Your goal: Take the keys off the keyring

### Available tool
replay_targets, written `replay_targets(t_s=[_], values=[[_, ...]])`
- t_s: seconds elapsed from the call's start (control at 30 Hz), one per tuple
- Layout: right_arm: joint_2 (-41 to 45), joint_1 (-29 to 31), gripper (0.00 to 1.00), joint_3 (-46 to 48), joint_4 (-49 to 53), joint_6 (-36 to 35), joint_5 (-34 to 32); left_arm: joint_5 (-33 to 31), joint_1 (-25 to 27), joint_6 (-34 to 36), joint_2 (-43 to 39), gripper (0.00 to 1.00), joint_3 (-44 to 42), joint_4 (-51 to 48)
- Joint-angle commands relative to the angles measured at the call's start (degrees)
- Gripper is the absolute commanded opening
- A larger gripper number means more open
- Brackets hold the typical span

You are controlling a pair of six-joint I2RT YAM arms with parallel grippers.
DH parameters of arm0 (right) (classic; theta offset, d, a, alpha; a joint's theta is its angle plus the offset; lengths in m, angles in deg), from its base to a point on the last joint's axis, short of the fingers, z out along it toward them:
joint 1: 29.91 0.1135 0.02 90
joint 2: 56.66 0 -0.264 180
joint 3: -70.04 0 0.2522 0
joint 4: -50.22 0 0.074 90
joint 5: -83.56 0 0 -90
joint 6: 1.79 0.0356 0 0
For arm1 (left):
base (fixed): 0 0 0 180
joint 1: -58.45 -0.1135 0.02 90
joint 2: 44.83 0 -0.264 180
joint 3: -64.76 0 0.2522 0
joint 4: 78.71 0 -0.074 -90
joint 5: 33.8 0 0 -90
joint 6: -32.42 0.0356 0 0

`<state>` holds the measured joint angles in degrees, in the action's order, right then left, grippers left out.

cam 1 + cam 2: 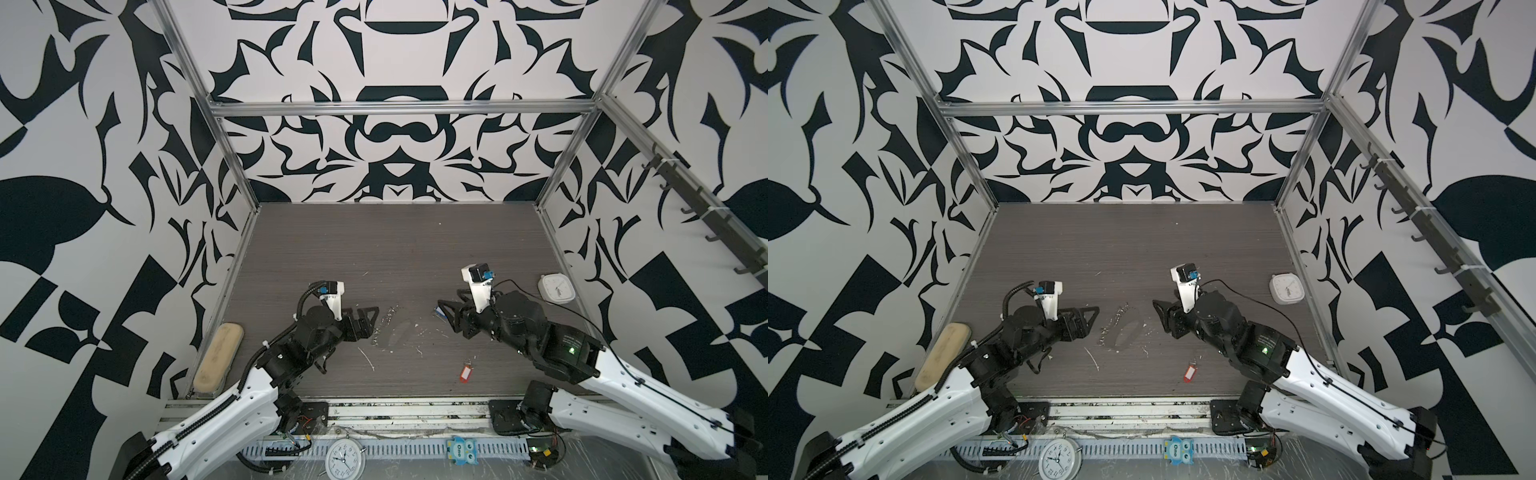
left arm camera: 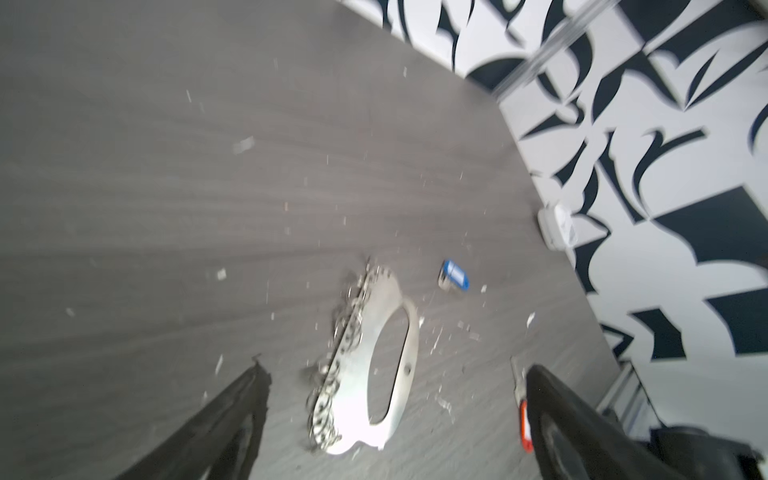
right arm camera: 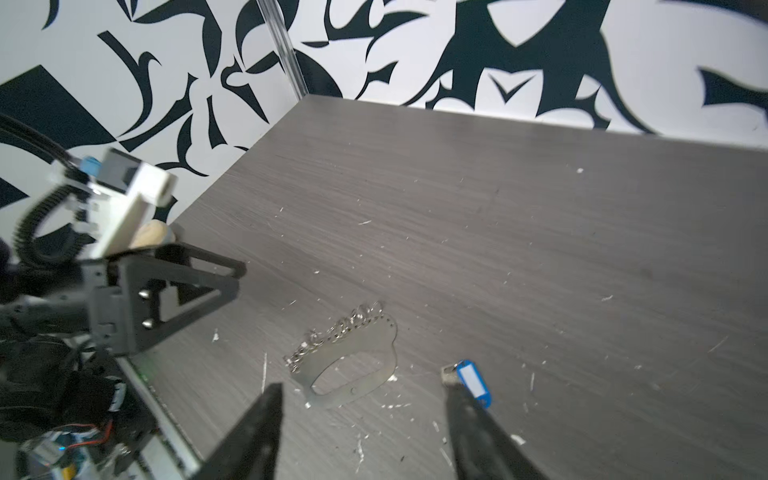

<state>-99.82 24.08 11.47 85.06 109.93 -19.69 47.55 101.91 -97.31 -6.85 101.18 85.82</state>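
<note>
Dark grey wood-grain desk (image 1: 374, 249), contents listed left to right.

Item: black left gripper (image 1: 373, 321), jaws spread wide, nothing held.

Item: keyring (image 3: 332, 336), a short chain of silvery rings, laid mid-desk between the grippers, along a flat metal plate with an oval hole (image 3: 374, 337). The plate is hardly made out in both top views.

Item: blue oblong plastic key tag (image 3: 473, 382), lying apart from the chain. It is mostly hidden behind the right gripper (image 1: 1163, 316) in both top views.

Item: red oblong plastic key tag (image 1: 465, 372), near the front edge, cut off by a finger in the left wrist view.

The right gripper is parted and empty.

White square clock (image 1: 556, 288) by right wall; beige pad (image 1: 219, 357) at left; round clock (image 1: 344, 458) in front
</note>
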Motion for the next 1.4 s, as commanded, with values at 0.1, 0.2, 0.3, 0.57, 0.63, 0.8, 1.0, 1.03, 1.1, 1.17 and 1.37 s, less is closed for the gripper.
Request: replay_targets(t_s=[0.1, 0.2, 0.3, 0.57, 0.63, 0.8, 1.0, 1.03, 1.1, 1.17, 1.37], values=[[-1.07, 0.08, 0.93, 0.13, -2.25, 3.41, -11.96, -22.61, -0.15, 13.77, 0.14, 0.99, 7.77, 1.21], [-2.73, 0.08, 1.0, -0.68, -2.92, 3.96, -13.19, -33.23, -2.57, 20.42, 4.44, 0.99, 7.84, 8.82], [-4.4, 0.05, 1.0, -2.05, -2.33, 3.07, -15.82, -40.39, -9.04, 24.93, 11.27, 0.99, 9.67, 11.46], [-3.56, -0.2, 1.0, -1.1, -4.32, 1.4, -24.22, -34.01, -29.38, 28.3, 32.77, 1.0, 9.62, 19.41], [-2.45, -0.3, 0.99, -0.11, -5.71, 0.13, -24.17, -34.46, -31.34, 30.1, 37.96, 0.99, 9.56, 23.0], [-0.97, -0.91, 1.0, -0.09, -4.74, -0.05, -24.84, -29.17, -35.48, 33.97, 46.34, 0.99, 5.25, 38.49], [-2.26, -2.72, 0.96, -1.59, -2.5, -1.51, -24.73, -22.49, -36.97, 38.19, 47.7, 0.99, 2.94, 45.62], [-2.3, -3.1, 0.96, -1.48, -2.56, -1.54, -24.8, -20.79, -37.76, 37.96, 48.82, 0.99, 0.55, 51.24], [-1.9, -4.07, 0.97, -1.24, -2.97, -1.72, -24.29, -16.59, -41.0, 35.76, 50.17, 1.0, -2.02, 56.89], [-1.43, -5.37, 0.99, -1.02, -3.13, -2.04, -23.72, -11.85, -44.96, 31.65, 51.22, 1.0, -2.04, 56.61], [-0.02, -9.47, 0.99, 2.98, -8.9, -5.58, -21.0, -11.42, -45.39, 31.96, 52.08, 0.99, -2.78, 59.23]])
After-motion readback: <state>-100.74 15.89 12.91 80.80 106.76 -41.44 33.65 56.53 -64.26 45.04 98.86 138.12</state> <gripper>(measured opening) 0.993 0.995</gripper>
